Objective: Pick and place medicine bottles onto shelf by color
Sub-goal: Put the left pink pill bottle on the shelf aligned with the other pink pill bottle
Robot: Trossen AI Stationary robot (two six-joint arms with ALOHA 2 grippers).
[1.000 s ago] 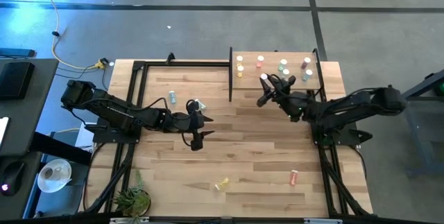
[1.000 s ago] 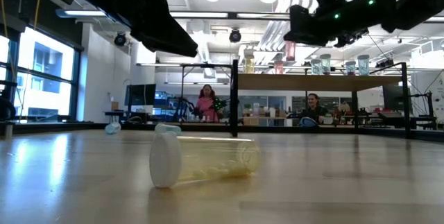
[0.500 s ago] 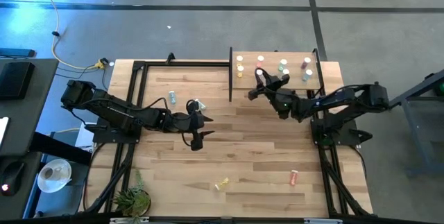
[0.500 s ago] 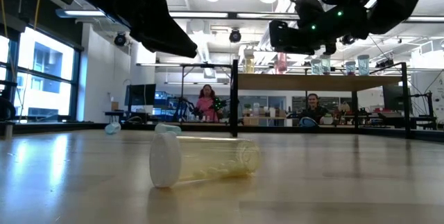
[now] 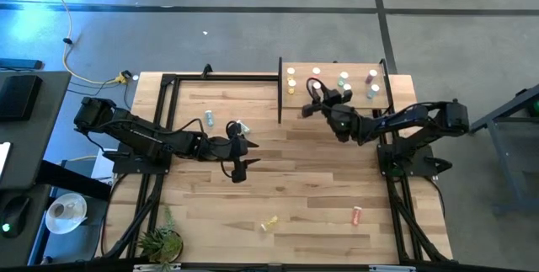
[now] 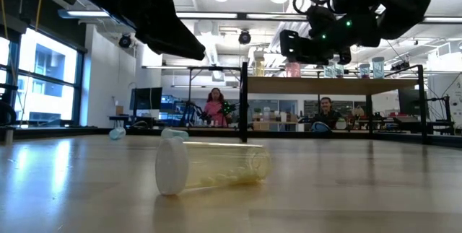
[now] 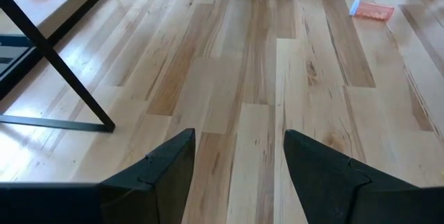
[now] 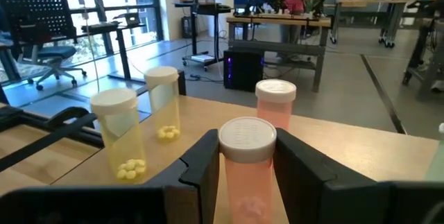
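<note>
High view: my right gripper [image 5: 313, 97] is out over the flat pale plywood shelf w/ black edge [image 5: 383, 104], near its left side, by the upright white-capped bottles there. My left gripper [image 5: 245, 156] hangs mid-table, nothing in it, fingers apart. On the striped wooden tabletop [image 5: 320, 188] lie a small yellow bottle [image 5: 269, 223] and a pink-red one [image 5: 356, 215] near the front, plus a teal-green bottle [image 5: 209, 119] and another small one [image 5: 238, 126] just beyond my left claw.

Low view: right gripper sits at shelf-top height w/ a pink bottle between its fingers. The yellow clear-bodied bottle lies on its side, white cap toward cam. Ppl sit far back in the room.

Left wrist view: my two dark fingers [image 7: 163, 165] stand wide, bare wood between them; the pink-red bottle lies well off.

Right wrist view: my fingers [image 8: 208, 156] are narrow, clamped on a pink, clear-plastic, white-capped medicine bottle [image 8: 247, 165], held upright. Just beyond it stands another pink white-capped bottle [image 8: 275, 106]; two yellow pill bottles [image 8: 119, 134] stand to one side.

Step, I reckon: placing a pink bottle next to its colour-mate. Next calls for lowering straight till the base seats on the ply, close to the pink one w/o knocking it, then letting go. Several bottles on the table are yet to be sorted.
</note>
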